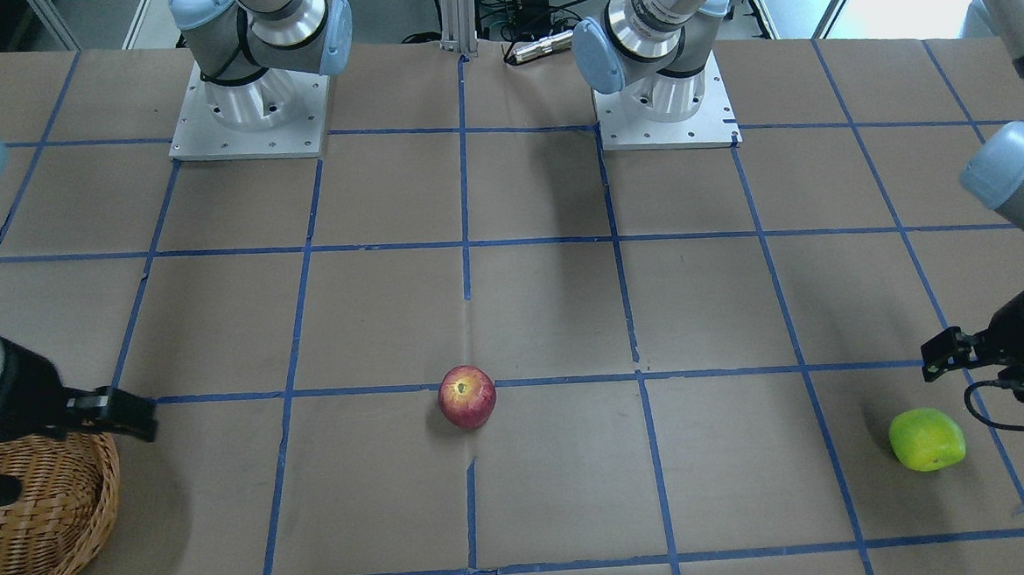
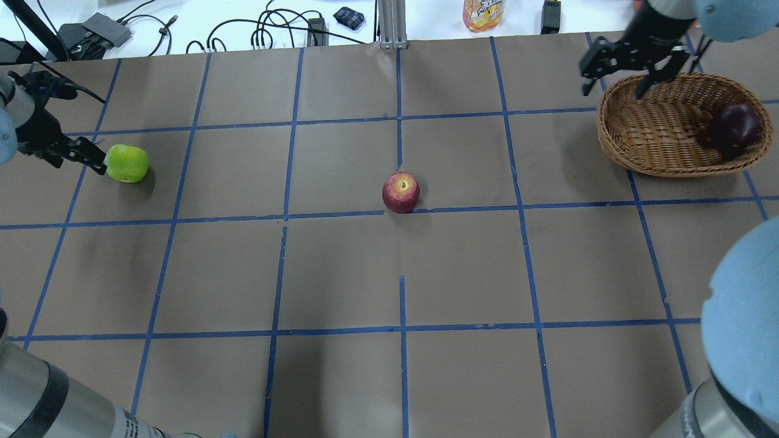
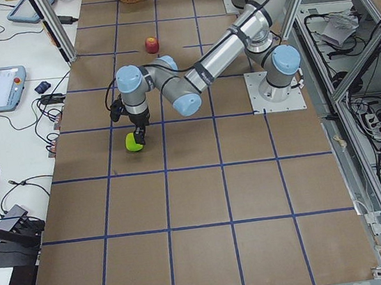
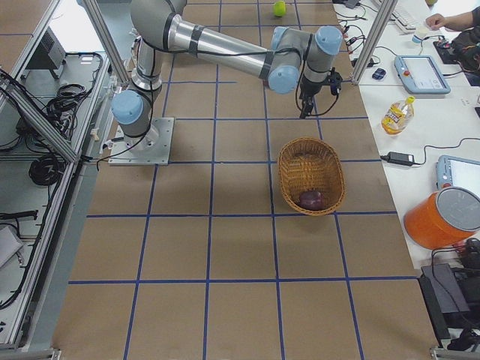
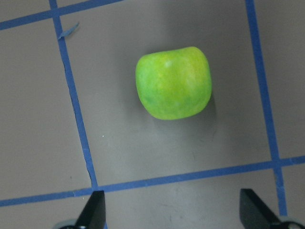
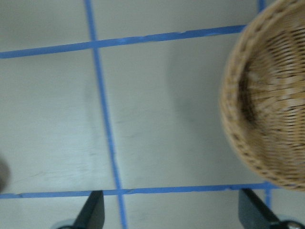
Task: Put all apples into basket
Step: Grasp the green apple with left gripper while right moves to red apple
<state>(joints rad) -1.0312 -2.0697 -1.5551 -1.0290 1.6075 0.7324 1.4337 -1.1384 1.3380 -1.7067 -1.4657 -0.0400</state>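
Observation:
The yellow-green apple [image 2: 126, 163] lies on the table at the far left and fills the middle of the left wrist view [image 5: 174, 83]. My left gripper [image 2: 85, 156] is open and empty, hovering just beside and above it. The red apple with a yellowish patch [image 2: 400, 192] stands at the table's middle. The dark purple-red apple [image 2: 736, 125] lies inside the wicker basket [image 2: 657, 149] at the far right. My right gripper [image 2: 614, 85] is open and empty, above the table just off the basket's left rim [image 6: 238, 124].
Blue tape lines grid the brown table. Cables, a bottle [image 2: 484, 13] and small devices lie past the far edge. Both arm bases [image 1: 248, 108] stand at the robot's side. An operator's bench runs along the far side.

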